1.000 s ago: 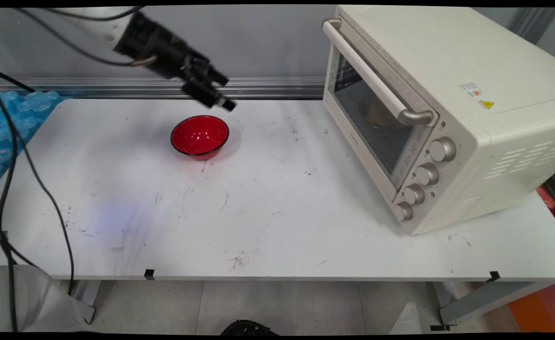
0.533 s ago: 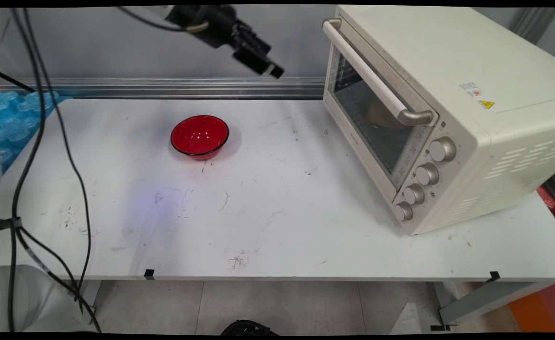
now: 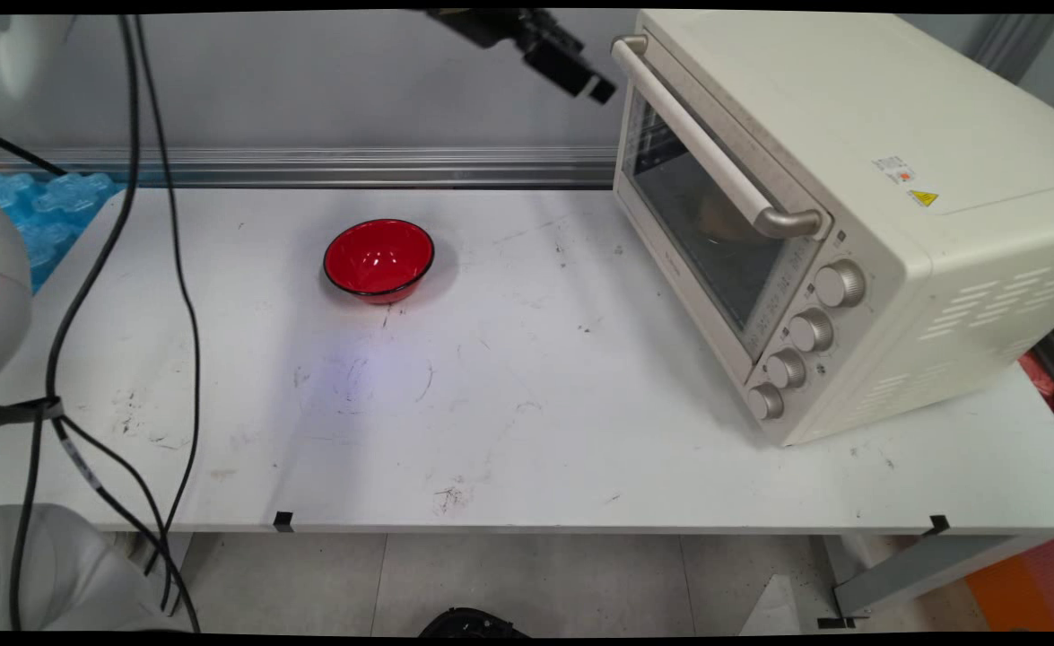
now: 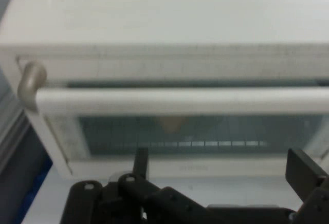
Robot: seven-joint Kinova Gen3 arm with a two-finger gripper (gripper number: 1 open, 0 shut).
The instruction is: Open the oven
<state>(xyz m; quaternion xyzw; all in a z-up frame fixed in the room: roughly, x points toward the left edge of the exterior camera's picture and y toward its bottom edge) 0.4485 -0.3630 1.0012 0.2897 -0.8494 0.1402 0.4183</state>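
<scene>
While the arm is reaching in from the upper left, a sheet of blue bubble wrap (image 3: 51,202) is lying at the far left end of the white table (image 3: 527,431), and black cables (image 3: 145,179) are hanging down in front of it. Further right, a red bowl (image 3: 379,258) is sitting upright on the table's far half, and nothing is showing inside it. It is standing well apart from the gripper and from the oven.

Right of the bowl and high above the table, the gripper (image 3: 585,79) is hovering at the top edge of the main view, pointing down and to the right. It is holding nothing, and in the hand view its fingers (image 4: 303,171) are standing wide apart. It is hanging just beside the far end of the oven handle (image 3: 710,152) without touching it; from the hand, the handle (image 4: 180,100) is running straight across, ahead of the spread fingers.

At the right, the cream toaster oven (image 3: 894,179) is standing on the table with its door (image 3: 697,224) shut. Something brownish (image 3: 724,220) is showing dimly behind the glass; I cannot tell what it is. Four knobs (image 3: 812,330) are lining the panel on the door's near side.
</scene>
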